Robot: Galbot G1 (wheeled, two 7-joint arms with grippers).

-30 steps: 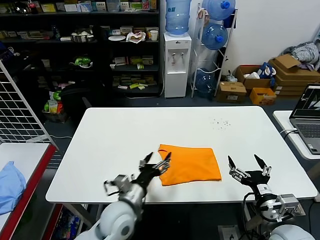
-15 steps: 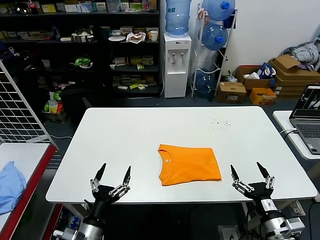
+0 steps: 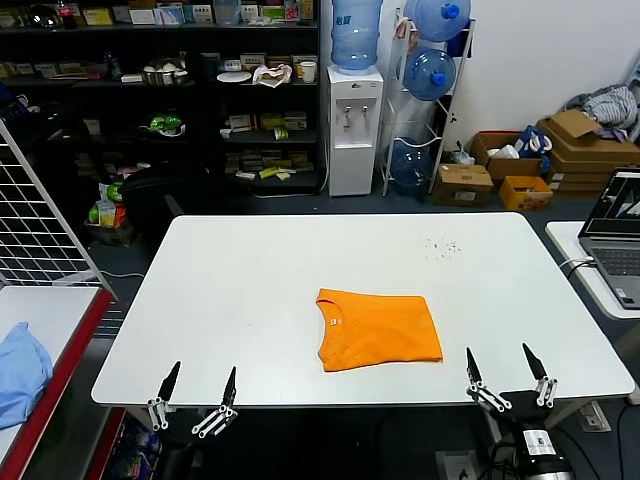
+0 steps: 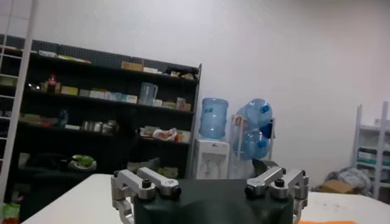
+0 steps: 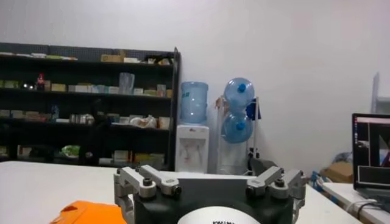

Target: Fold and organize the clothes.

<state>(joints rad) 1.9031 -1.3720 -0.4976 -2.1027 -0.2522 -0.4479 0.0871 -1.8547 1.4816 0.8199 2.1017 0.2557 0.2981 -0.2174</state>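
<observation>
Folded orange T-shirt (image 3: 378, 329) on table (image 3: 250, 290); left hand (image 3: 193, 398), right hand (image 3: 507, 374) wide open, empty, bodies cut off

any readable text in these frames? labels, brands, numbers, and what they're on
None can be read.
Orange T-shirt: folded, no print showing; the small collar tag is too small to read.
Right claw housing: letters cut off at the picture's edge, unreadable.
Shelf boxes: labels too small.
Cardboard boxes: no legible print.
Laptop screen: unreadable.
</observation>
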